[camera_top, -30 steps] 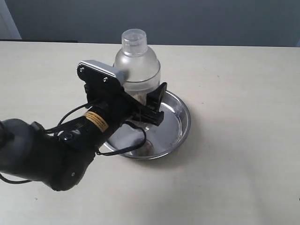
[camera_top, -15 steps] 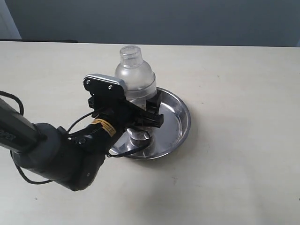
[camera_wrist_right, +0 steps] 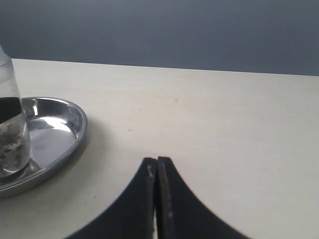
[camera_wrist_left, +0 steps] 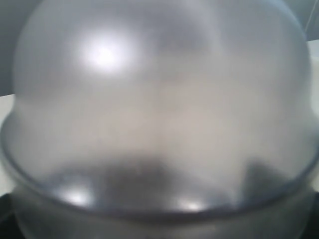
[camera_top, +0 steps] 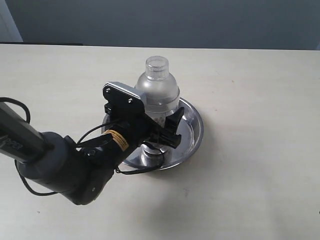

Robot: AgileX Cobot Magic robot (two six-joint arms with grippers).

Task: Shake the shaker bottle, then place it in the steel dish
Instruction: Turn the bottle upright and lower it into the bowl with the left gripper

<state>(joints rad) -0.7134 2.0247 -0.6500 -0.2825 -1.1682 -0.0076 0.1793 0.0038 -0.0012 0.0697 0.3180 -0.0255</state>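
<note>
The shaker bottle (camera_top: 157, 90), clear with a frosted dome and small round cap, stands upright in the steel dish (camera_top: 195, 125). Its base rests on the dish floor. My left gripper (camera_top: 162, 127) is shut on the bottle's lower body, and one black finger (camera_top: 176, 119) shows on its right side. The left wrist view is filled by the blurred frosted dome of the shaker bottle (camera_wrist_left: 159, 99), which hides the jaws. From the right wrist, the shaker bottle (camera_wrist_right: 10, 139) with brown granules sits in the steel dish (camera_wrist_right: 55, 119). My right gripper (camera_wrist_right: 157, 163) is shut and holds nothing.
The left arm's dark body and cables (camera_top: 65, 165) cover the table in front of the dish on its left. The pale tabletop (camera_top: 260, 150) stretches to the right. A dark wall (camera_top: 200, 20) runs behind the table's far edge.
The left gripper has come down and shifted right with the bottle. The bottle was held above the dish and now rests on the dish floor.
</note>
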